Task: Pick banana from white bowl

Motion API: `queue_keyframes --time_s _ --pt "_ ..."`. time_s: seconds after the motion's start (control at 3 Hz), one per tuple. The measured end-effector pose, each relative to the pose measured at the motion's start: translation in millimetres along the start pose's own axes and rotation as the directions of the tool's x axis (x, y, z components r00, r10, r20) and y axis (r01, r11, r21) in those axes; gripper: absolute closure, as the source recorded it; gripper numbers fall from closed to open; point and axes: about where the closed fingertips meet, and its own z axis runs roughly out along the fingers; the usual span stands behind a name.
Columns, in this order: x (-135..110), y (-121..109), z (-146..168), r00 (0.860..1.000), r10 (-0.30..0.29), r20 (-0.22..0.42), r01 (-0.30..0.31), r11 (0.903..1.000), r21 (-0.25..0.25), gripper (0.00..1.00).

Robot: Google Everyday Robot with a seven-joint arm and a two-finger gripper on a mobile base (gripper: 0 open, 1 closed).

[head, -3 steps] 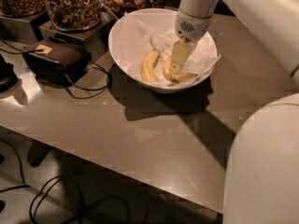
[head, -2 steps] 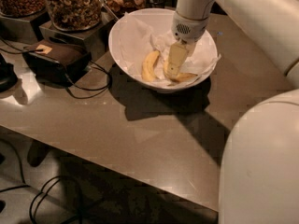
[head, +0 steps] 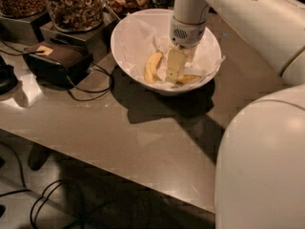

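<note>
The white bowl [head: 131, 37], lined with crumpled white paper, stands at the back of the table. A short, plump yellow banana [head: 152, 67] lies in its left half. Right of it lies the banana [head: 189, 78], with a browner end showing and the rest hidden under my gripper. My gripper [head: 174, 71] hangs from the white arm [head: 189, 13] straight down into the bowl. Its tip is at the banana, between the two fruits.
Glass jars of nuts [head: 74, 4] stand on metal stands behind the bowl at left. A dark box [head: 55, 61] with black cables [head: 97, 92] lies left of the bowl. The table's front edge [head: 119, 173] runs diagonally. My white body [head: 259, 166] fills the right foreground.
The gripper stays down in the bowl at the banana, with only a slight shift. My white body takes up more of the right foreground.
</note>
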Motion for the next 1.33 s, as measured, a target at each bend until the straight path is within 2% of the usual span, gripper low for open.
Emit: queue_keyframes --time_s 0.33,0.67,1.33 --pt "-1.3 0.7 1.4 1.0 0.001 -0.004 -0.001 1.0 -0.002 0.36" --pt "-3.7 -0.9 1.6 1.0 0.002 -0.004 -0.002 1.0 0.001 0.44" --pt "-5.8 -2.1 6.0 1.0 -0.001 -0.014 0.001 1.0 -0.004 0.48"
